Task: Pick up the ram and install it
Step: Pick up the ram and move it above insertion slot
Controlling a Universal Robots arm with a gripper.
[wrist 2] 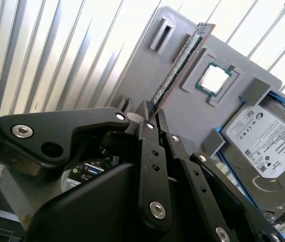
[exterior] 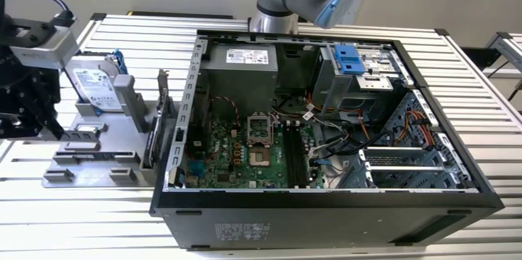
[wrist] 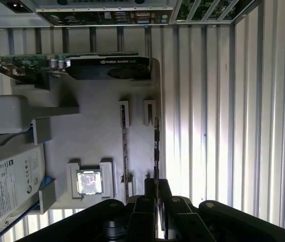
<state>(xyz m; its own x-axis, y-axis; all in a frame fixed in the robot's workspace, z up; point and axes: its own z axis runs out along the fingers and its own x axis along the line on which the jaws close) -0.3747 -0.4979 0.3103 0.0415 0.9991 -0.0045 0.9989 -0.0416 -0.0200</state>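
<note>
1. exterior view: you have one open, dark metal computer case (exterior: 326, 150) on a slatted table (exterior: 82, 223). one gripper (exterior: 47, 130) hangs over one gray tray (exterior: 98, 168) at the exterior view's left.
2. second wrist view: two black fingers (wrist 2: 152, 151) pinch one ram (wrist 2: 182, 60), a thin stick seen edge-on over the tray. beside it lie one square silver cpu chip (wrist 2: 214, 79) and one labelled hard drive (wrist 2: 268, 141).
3. first wrist view: one graphics card (wrist: 102, 65) stands on the tray.

The ram (wrist 2: 180, 63) (wrist: 156, 146), long narrow dark circuit-board stick with a brownish edge, held in the gripper's fingers, not yet installed, above the grey holder plate (exterior: 96, 169), at about nine o'clock from the open computer case (exterior: 326, 223) in the exterior view
</note>
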